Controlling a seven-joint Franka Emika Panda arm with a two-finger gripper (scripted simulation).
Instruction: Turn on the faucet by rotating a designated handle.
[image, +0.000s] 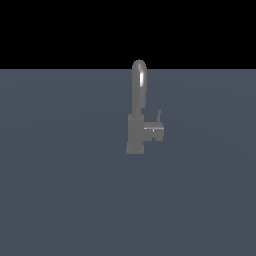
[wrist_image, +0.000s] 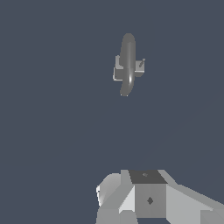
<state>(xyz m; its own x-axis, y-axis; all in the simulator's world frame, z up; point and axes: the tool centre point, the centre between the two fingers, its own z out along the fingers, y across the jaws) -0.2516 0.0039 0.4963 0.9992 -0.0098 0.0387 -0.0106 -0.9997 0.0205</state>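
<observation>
A small grey faucet (image: 135, 132) stands upright on the flat grey-blue floor, its tall arched spout (image: 139, 82) rising from a blocky body. The handle (image: 155, 131), a short dark cylinder, sticks out toward the exterior view's right and carries a thin upright pin (image: 159, 116). No arm or gripper shows in the exterior view. The wrist view looks down on the faucet (wrist_image: 127, 65) from well above, with the handle (wrist_image: 140, 65) at its side. Only blocky grey parts of my gripper (wrist_image: 148, 192) show at that picture's edge, far from the faucet, touching nothing. Its fingers are not distinguishable.
The grey-blue floor (image: 60, 190) spreads around the faucet on all sides, ending in a black background behind it. No other objects show.
</observation>
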